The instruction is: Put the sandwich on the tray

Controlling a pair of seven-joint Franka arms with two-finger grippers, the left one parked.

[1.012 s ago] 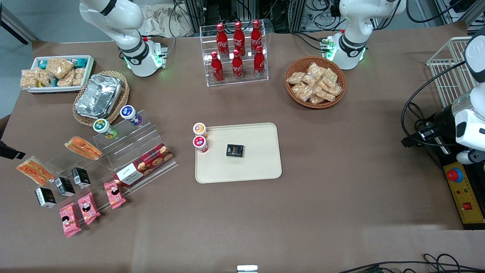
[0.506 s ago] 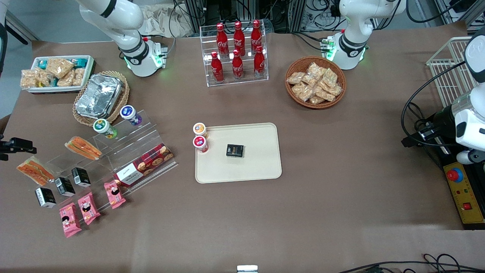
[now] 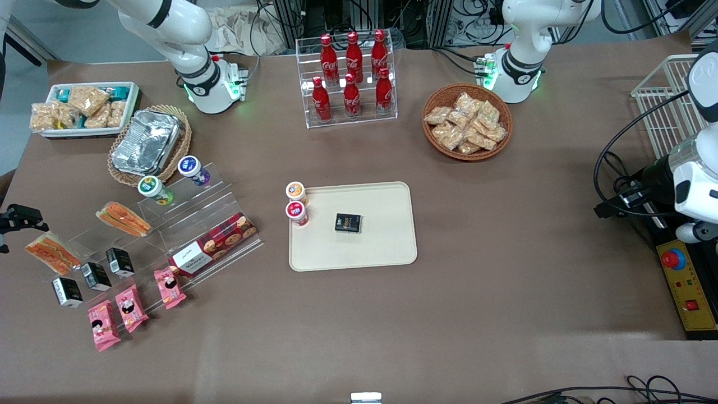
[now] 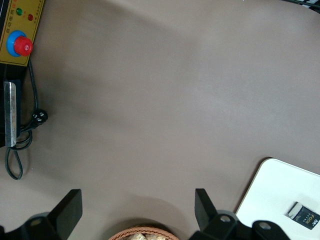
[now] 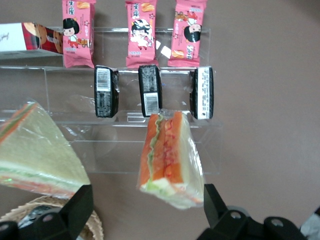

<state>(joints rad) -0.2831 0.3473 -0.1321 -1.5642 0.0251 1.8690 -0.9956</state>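
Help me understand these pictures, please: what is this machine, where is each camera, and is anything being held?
Two white robot arms stand at a brown table. One camera looks down from the front; one sits on each arm's wrist. The working arm's tool hangs open above a wrapped sandwich on a clear stepped rack at its end of the table, holding nothing. A second sandwich lies beside it. The cream tray in the middle carries two small cups and a black box. Cola bottles and a snack basket lie farther from the front camera.
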